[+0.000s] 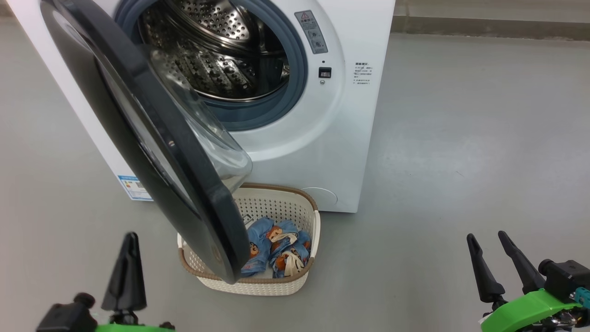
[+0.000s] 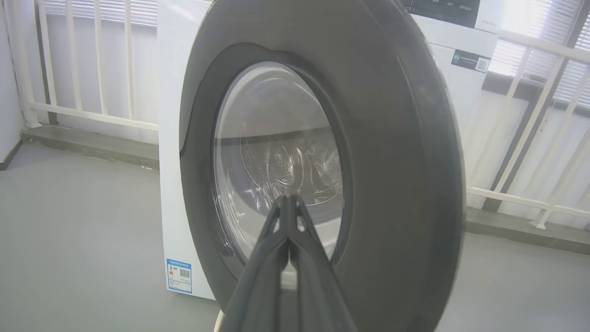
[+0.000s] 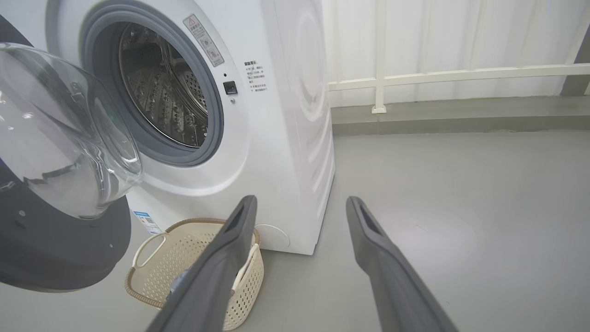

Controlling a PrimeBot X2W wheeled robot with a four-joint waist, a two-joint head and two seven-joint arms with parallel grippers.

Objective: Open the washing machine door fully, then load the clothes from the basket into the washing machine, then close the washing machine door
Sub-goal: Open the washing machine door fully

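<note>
The white washing machine (image 1: 332, 115) stands ahead with its steel drum (image 1: 216, 50) exposed. Its black-rimmed door (image 1: 152, 138) hangs open, swung out toward me, the glass bulge (image 3: 60, 133) facing the drum. Partly under the door's lower edge sits the cream basket (image 1: 295, 210) on the floor, holding the light-blue clothes (image 1: 276, 246) with orange prints. My left gripper (image 1: 128, 240) is shut and empty at the lower left, short of the door's outer face (image 2: 392, 152). At the lower right my right gripper (image 1: 487, 237) stands open, well to the right of the basket (image 3: 193, 244).
Grey floor (image 1: 461, 161) spreads to the right of the machine. A white railing (image 3: 438, 74) and a low ledge run behind it. A blue energy label (image 2: 179, 275) marks the machine's lower left corner.
</note>
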